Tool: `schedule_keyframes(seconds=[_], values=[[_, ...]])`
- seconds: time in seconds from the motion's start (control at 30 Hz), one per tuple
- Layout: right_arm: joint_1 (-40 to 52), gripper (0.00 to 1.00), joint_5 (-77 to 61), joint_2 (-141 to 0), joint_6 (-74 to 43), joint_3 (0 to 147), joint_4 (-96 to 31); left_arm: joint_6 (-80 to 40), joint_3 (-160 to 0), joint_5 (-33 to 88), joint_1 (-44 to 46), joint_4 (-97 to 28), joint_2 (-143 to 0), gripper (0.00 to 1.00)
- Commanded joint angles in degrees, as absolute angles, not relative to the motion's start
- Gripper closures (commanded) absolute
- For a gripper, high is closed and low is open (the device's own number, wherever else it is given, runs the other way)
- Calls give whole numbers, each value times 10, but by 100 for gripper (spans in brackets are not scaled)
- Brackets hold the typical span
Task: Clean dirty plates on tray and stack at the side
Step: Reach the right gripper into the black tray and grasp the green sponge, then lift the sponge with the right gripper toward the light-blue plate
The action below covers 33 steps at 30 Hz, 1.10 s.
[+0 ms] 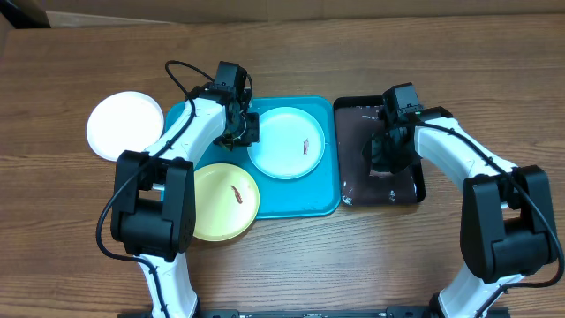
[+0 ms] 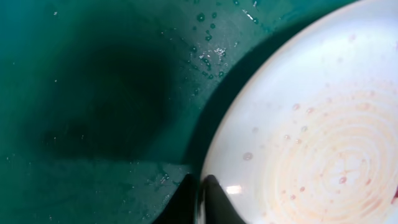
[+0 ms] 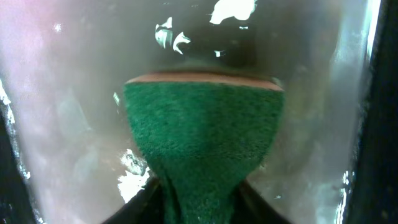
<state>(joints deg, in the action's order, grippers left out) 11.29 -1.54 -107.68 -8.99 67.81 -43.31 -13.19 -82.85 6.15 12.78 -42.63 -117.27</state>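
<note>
Wooden worktop [image 1: 291, 265] beneath two arms, turquoise tray [image 1: 305, 205] at centre. On the tray, cyan plate [image 1: 281, 132] with a brown smear [image 1: 305, 146] right of its middle. Yellow-green plate [image 1: 221, 208] overhanging the tray's near-left edge, likewise smeared. White plate [image 1: 124, 124] off on bare wood to the left. Left hand [image 1: 247, 132] pinched shut on the cyan plate's left rim. Right hand [image 1: 388, 150] down in the black tray [image 1: 353, 115], clamped on a green sponge [image 3: 202, 137] amid a wet film. Probably best from here: hold the rim grip firm and low against skidding, lift the sponge clear, lay it flat on the smear, scrub in short strokes toward the held edge.
</note>
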Motion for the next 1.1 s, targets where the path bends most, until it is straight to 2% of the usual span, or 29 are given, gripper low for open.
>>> schedule_keyframes(seconds=[0.0, 0.07, 0.2, 0.33, 0.37, 0.43, 0.5, 0.57, 0.73, 1.07], values=[[112, 87, -18, -1070, -92, 679, -433, -129, -820, 56, 132, -428, -1169, 96], [112, 96, -18, -1070, -92, 679, -433, -129, -818, 55, 132, -431, -1169, 96], [112, 96, -20, -1070, -92, 705, -443, -146, -817, 56, 132, -446, -1169, 96], [112, 96, -22, -1070, -90, 792, -526, -179, -817, 78, 132, -459, -1169, 96], [112, 96, -22, -1070, -88, 814, -547, -180, -817, 85, 132, -460, -1169, 92], [112, 96, -21, -1070, -85, 847, -580, -180, -817, 87, 132, -456, -1169, 77], [112, 96, -20, -1070, -85, 864, -600, -180, -817, 79, 131, -448, -1169, 73], [112, 96, -20, -1070, -86, 865, -609, -180, -817, 72, 130, -438, -1169, 96], [113, 96, -23, -1070, -86, 836, -608, -189, -817, 75, 134, -438, -1169, 96], [113, 96, -23, -1070, -86, 755, -517, -195, -817, 75, 150, -462, -1169, 96]])
